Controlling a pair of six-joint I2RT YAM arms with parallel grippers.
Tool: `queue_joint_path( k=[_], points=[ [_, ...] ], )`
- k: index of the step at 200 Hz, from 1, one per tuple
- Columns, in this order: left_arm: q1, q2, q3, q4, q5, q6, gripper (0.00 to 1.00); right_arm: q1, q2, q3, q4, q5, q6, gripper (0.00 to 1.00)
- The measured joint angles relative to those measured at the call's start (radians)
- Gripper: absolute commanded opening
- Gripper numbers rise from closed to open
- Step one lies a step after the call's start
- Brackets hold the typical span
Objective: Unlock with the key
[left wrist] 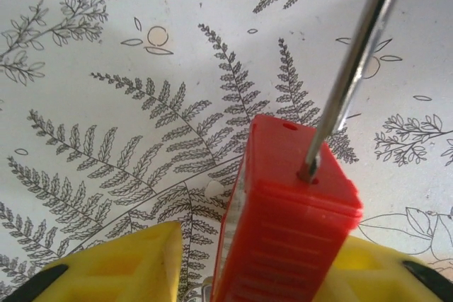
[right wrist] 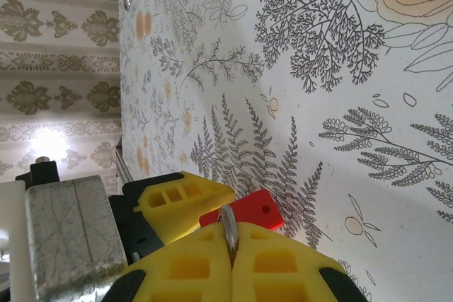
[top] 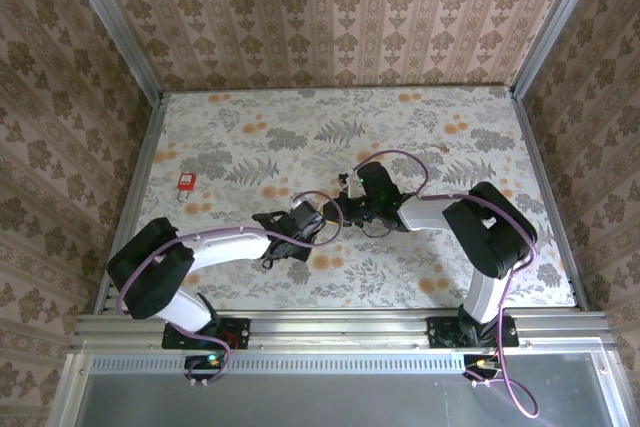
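Two robot arms, the left arm (top: 225, 244) and right arm (top: 482, 292), have white tubular links, bulky black joint housings, looping purple cables (top: 518, 387), black base plates (top: 222, 333) with tiny green lights, and chunky yellow plastic gripper fingers (left wrist: 131, 266) moulded with rectangular recesses and black corners.

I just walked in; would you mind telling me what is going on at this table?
The two arms meet mid-table over a red padlock. The right end effector is shut on its metal shackle. The left end effector brackets the red body, with a gap showing on one side. A small red item, possibly the key, lies apart on the table, untouched.
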Motion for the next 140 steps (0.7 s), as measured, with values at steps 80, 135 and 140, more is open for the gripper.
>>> queue_joint_path(
  k=[80, 135, 140],
  points=[
    [-0.066, 0.029, 0.014, 0.016, -0.1, 0.013, 0.2, -0.018, 0.0, -0.002, 0.014, -0.01, 0.0, 0.0],
    [-0.145, 0.098, 0.072, -0.031, -0.225, 0.013, 0.2, -0.053, 0.0, -0.008, -0.035, -0.039, -0.009, 0.0],
    [-0.151, 0.106, 0.079, -0.036, -0.236, 0.014, 0.2, -0.056, 0.0, -0.008, -0.042, -0.042, -0.011, 0.0]
  ],
)
